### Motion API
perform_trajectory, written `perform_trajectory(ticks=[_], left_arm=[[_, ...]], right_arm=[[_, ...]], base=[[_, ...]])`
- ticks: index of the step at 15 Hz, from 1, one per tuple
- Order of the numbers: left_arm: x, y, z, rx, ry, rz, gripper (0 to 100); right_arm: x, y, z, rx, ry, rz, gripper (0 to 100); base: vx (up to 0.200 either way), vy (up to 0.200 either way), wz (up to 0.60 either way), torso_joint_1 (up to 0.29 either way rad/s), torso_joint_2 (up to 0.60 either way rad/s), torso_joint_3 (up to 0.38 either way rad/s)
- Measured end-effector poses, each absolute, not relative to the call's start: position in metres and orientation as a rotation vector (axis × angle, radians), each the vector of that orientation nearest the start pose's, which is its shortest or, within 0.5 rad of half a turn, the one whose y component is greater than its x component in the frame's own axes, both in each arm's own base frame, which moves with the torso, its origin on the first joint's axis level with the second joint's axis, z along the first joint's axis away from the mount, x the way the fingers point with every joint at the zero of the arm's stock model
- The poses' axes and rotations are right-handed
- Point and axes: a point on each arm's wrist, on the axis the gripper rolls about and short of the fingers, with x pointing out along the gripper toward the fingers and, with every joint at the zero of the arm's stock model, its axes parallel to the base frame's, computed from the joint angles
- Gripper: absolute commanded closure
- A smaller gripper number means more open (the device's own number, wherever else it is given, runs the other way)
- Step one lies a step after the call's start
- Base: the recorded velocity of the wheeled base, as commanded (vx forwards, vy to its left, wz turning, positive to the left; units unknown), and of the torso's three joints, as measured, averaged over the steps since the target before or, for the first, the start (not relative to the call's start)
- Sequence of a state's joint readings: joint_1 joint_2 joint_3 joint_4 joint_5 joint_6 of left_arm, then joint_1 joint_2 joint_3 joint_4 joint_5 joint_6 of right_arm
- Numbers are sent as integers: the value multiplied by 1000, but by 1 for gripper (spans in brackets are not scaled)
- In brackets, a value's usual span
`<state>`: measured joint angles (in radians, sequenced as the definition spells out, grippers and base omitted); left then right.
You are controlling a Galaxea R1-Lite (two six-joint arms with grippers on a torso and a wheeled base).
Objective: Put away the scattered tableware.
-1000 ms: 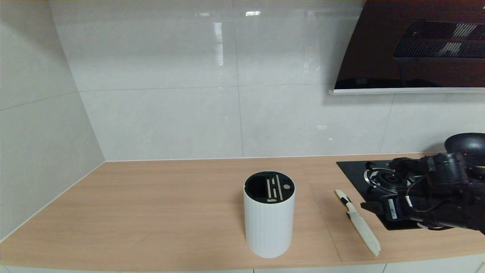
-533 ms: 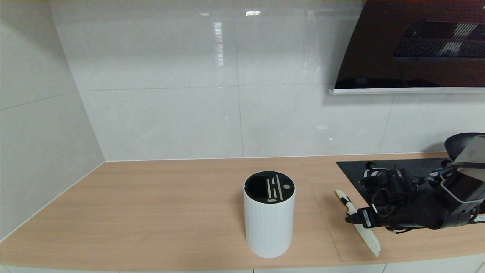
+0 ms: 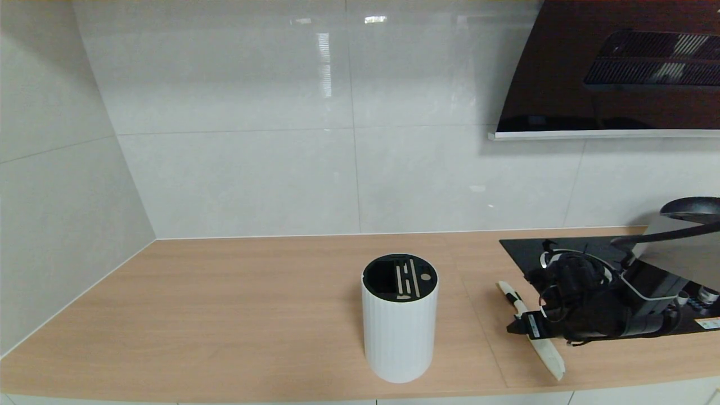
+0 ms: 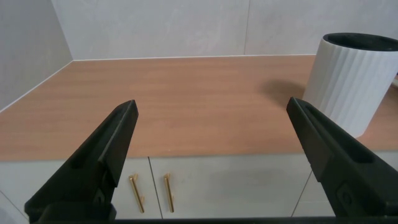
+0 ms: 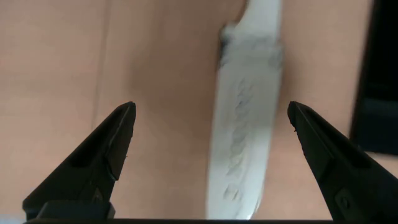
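The pickup of the long white knife (image 3: pixel 548 355), lying on the wooden counter (image 3: pixel 225 315) right of the white ribbed cylindrical holder (image 3: pixel 400 326), is being prepared. The right gripper (image 5: pixel 210 112), brought lower and nearer than a second ago, is spread astride it. A final descent and closing are judged to be needed next. The left gripper (image 4: pixel 211 124) is also spread.

The table (image 3: pixel 225 315) has a pale wood-grain surface, smooth and matt. Near its front edge the white holder (image 3: pixel 399 332) looks like matt plastic with fine vertical ribs, and its top insert is black. Toward the table's right end, the white knife (image 3: pixel 543 346) is dull rather than shiny, with a faint mottled texture along it in the right wrist view. The hob (image 3: pixel 523 250) is glossy black glass, and the hood (image 3: pixel 562 84) is dark and mirror-like. The wall tiles (image 3: pixel 242 112) are glazed and reflect lights. The left hand (image 4: pixel 211 106) has matt black fingers. The cabinet handles (image 4: pixel 137 193) look like brassy metal.
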<state>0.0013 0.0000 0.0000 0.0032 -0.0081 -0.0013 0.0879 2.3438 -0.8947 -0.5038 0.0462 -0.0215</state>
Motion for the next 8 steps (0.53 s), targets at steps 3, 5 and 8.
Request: perform_trajectory(ticks=[3,5,8], left_arm=[[-23,0,75,-1,3,-7,0],[-23,0,75,-1,3,-7,0],[-23,0,75,-1,3,-7,0]], right_arm=[[374,29,-37,-27,903,119,0],[378,28,-40,-1,887,104,0],[384,29,-44,20,881,93,0]], base=[[0,0,0,0,0,0],[0,0,0,0,0,0],[0,0,0,0,0,0]])
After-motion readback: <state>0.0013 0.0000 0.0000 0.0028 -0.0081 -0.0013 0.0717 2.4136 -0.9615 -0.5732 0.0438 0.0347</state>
